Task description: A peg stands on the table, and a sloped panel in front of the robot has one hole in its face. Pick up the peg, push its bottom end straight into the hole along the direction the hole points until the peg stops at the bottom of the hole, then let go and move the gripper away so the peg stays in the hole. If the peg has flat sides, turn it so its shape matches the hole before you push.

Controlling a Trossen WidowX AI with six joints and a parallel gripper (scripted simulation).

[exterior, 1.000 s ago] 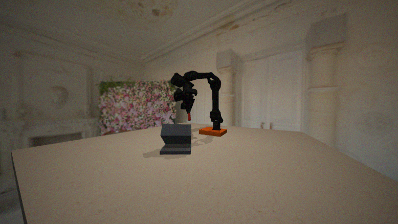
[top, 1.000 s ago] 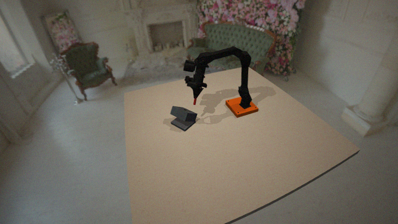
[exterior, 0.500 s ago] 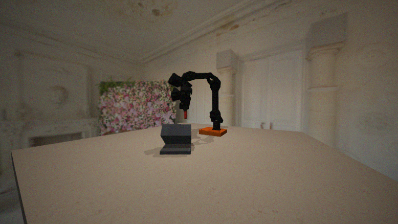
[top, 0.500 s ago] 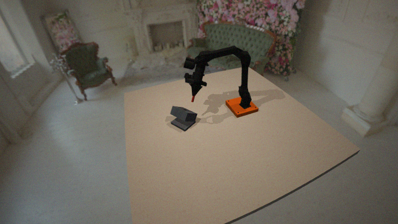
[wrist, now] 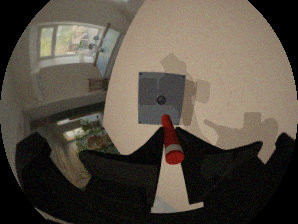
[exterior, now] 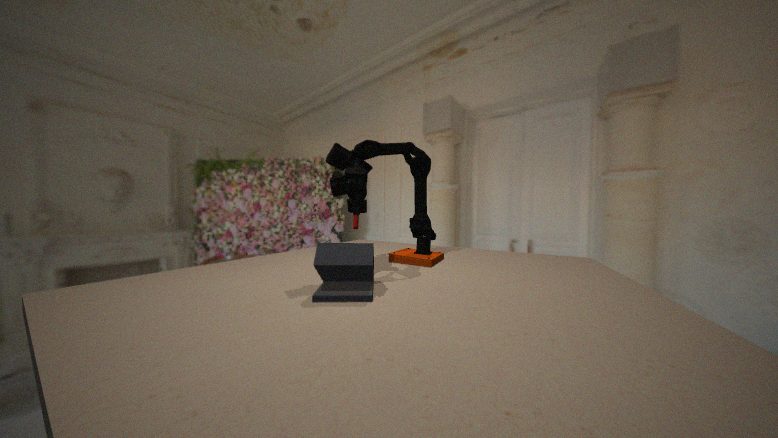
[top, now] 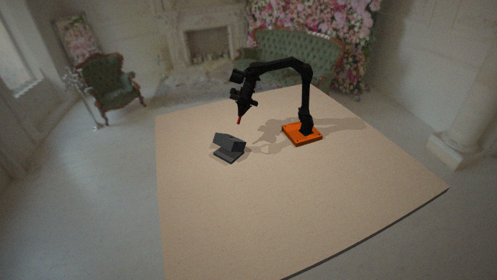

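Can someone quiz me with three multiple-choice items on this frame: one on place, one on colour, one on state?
1. Where is the peg?
A. in the hole
B. in the air above the sloped panel
C. lying on the table

2. What colour is the robot's base plate?
A. orange
B. blue
C. white

3. What state is the gripper in?
A. open
B. shut on nothing
C. shut on the peg

Answers: 1 B, the red tip hangs clear of the panel. 2 A, orange in both room views. 3 C, the peg sticks out between the fingers in the wrist view.
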